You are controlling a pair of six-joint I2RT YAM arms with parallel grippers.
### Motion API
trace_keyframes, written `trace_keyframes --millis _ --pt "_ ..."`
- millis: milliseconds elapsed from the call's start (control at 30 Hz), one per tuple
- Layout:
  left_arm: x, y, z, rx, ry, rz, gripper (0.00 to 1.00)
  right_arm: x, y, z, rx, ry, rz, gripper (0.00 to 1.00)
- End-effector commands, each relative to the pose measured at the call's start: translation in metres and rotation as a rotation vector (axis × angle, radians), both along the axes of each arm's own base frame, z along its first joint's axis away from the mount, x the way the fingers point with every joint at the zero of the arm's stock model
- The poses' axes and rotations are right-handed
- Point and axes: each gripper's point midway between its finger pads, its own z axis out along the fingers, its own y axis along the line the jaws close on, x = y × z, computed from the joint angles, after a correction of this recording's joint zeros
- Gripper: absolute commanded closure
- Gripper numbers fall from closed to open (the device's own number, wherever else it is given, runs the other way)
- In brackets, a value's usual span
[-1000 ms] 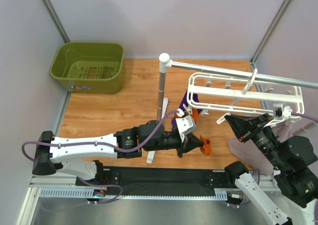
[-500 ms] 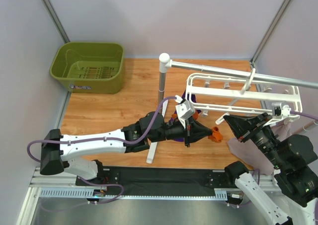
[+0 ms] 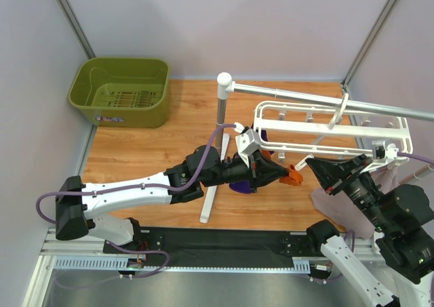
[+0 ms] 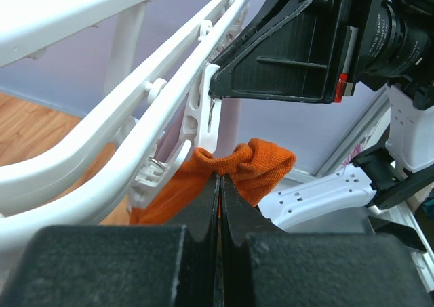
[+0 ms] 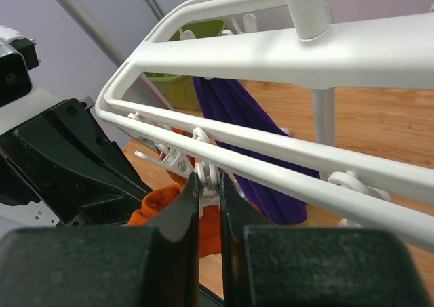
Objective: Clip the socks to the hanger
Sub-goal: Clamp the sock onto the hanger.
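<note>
My left gripper (image 3: 283, 174) is shut on an orange-red sock (image 3: 293, 176) and holds it up under the near rail of the white hanger (image 3: 332, 127). In the left wrist view the sock (image 4: 261, 163) bunches above my shut jaws (image 4: 220, 179), its top touching a dangling white clip (image 4: 203, 120). My right gripper (image 3: 305, 163) is shut on that clip (image 5: 211, 163); in the right wrist view its jaws (image 5: 209, 182) pinch the clip's upper end, with the sock (image 5: 154, 204) just below left. A bit more orange (image 5: 178, 132) shows behind the clips; I cannot tell if it is the other sock.
A dark purple cloth (image 5: 237, 110) hangs from the hanger (image 5: 271, 56). The silver rail (image 3: 298, 93) on its white post (image 3: 220, 134) carries the hanger. A green basket (image 3: 121, 90) stands at the far left. A pale lilac cloth (image 3: 332, 205) lies near my right arm.
My left gripper has carried the sock a little up and to the right, to the clip under the hanger's rail. The right gripper has stayed at the clip.
</note>
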Motion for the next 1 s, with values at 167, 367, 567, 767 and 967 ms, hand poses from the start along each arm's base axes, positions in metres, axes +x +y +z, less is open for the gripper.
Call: trace_keyframes --millis 167,367,567,767,967 --pt "-0.009 -0.001 0.022 -0.035 -0.097 -0.061 1.00 -0.012 0.004 -0.021 -0.044 0.107 0.053 1.00" --pt "-0.013 -0.002 0.007 0.027 -0.150 -0.094 1.00 -0.012 0.002 -0.018 -0.047 0.101 0.042 1.00" --pt "-0.004 -0.008 -0.012 0.100 -0.169 -0.068 1.00 -0.012 0.005 -0.015 -0.042 0.105 0.054 1.00" --pt "0.005 -0.017 -0.011 0.120 -0.180 -0.033 1.00 -0.012 0.006 -0.019 -0.040 0.113 0.060 1.00" --pt "0.011 -0.023 0.003 0.116 -0.190 -0.011 1.00 -0.012 0.008 -0.021 -0.034 0.119 0.069 1.00"
